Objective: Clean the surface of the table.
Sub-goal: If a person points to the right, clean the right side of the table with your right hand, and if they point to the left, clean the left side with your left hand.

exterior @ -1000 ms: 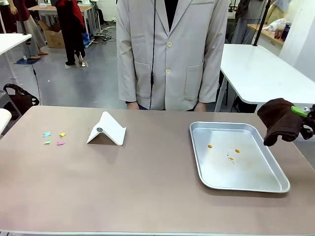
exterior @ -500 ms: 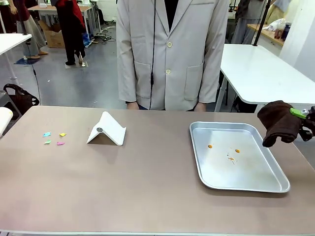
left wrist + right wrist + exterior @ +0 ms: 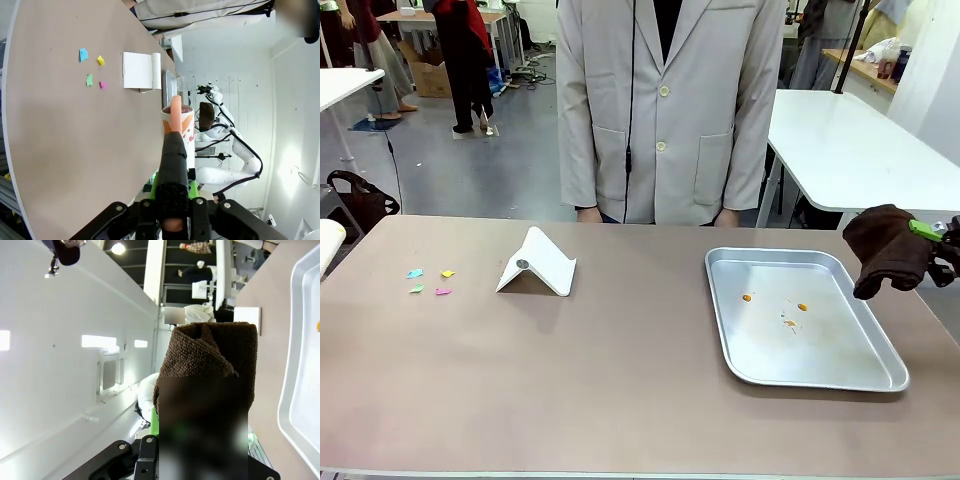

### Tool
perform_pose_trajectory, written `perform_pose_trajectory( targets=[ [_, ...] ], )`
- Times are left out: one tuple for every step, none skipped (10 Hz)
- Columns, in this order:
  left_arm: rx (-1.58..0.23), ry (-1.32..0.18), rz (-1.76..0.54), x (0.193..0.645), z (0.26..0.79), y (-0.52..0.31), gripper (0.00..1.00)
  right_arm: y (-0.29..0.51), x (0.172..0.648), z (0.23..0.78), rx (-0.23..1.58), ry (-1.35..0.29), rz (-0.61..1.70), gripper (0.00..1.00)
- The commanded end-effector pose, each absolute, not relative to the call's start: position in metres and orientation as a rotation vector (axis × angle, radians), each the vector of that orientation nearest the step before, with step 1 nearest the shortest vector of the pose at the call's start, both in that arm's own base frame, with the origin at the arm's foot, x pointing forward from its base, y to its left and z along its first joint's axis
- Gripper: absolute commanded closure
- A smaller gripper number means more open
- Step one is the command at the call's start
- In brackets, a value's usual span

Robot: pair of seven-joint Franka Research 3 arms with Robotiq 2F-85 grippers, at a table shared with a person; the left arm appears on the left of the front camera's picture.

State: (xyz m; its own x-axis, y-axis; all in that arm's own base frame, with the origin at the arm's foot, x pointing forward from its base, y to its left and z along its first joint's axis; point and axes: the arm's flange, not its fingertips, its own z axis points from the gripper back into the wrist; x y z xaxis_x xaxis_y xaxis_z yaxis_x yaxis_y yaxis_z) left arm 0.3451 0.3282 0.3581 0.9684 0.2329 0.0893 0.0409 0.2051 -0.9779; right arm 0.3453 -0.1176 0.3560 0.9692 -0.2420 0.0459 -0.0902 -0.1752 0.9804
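The taupe-brown table (image 3: pixel 620 370) spans the front view, and it also fills the left of the left wrist view (image 3: pixel 75 145). Near its far left lie several small coloured paper scraps (image 3: pixel 430 281) (image 3: pixel 93 67). At the table's right edge my right gripper (image 3: pixel 932 232) is shut on a dark brown cloth (image 3: pixel 887 248), held in the air just beyond the silver tray (image 3: pixel 840 375). That cloth (image 3: pixel 207 355) hides the fingers in the right wrist view. My left gripper (image 3: pixel 172 192) is shut on a black-handled tool with a pink tip (image 3: pixel 175 112), off the table's edge.
A white folded stand (image 3: pixel 536 263) (image 3: pixel 140 70) sits left of centre. The tray holds a few orange crumbs (image 3: pixel 790 310). A person in a pale coat (image 3: pixel 665 110) stands at the far edge. The tool's white roller with orange print (image 3: pixel 184 131) is behind its tip.
My right gripper held still with the brown cloth. Nothing on the table moved.
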Motion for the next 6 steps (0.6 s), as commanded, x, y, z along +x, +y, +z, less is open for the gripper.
perform_pose_trajectory(
  targets=[
    [-1.358, -0.242, 0.121, 0.3425, 0.3624, 0.3280, 1.00, -0.1170, 0.3443, 0.3606, 1.760, -0.247, -0.118, 1.00],
    [-1.358, -0.242, 0.121, 0.3425, 0.3624, 0.3280, 1.00, -0.1170, 0.3443, 0.3606, 1.760, -0.247, -0.118, 1.00],
    [-1.358, -0.242, 0.121, 0.3425, 0.3624, 0.3280, 1.00, -0.1170, 0.3443, 0.3606, 1.760, -0.247, -0.118, 1.00],
    [-1.358, -0.242, 0.121, 0.3425, 0.3624, 0.3280, 1.00, -0.1170, 0.3443, 0.3606, 1.760, -0.247, -0.118, 1.00],
    [-1.358, -0.242, 0.121, 0.3425, 0.3624, 0.3280, 1.00, -0.1170, 0.3443, 0.3606, 1.760, -0.247, -0.118, 1.00],
    [-1.358, -0.242, 0.121, 0.3425, 0.3624, 0.3280, 1.00, -0.1170, 0.3443, 0.3606, 1.760, -0.247, -0.118, 1.00]
  ],
)
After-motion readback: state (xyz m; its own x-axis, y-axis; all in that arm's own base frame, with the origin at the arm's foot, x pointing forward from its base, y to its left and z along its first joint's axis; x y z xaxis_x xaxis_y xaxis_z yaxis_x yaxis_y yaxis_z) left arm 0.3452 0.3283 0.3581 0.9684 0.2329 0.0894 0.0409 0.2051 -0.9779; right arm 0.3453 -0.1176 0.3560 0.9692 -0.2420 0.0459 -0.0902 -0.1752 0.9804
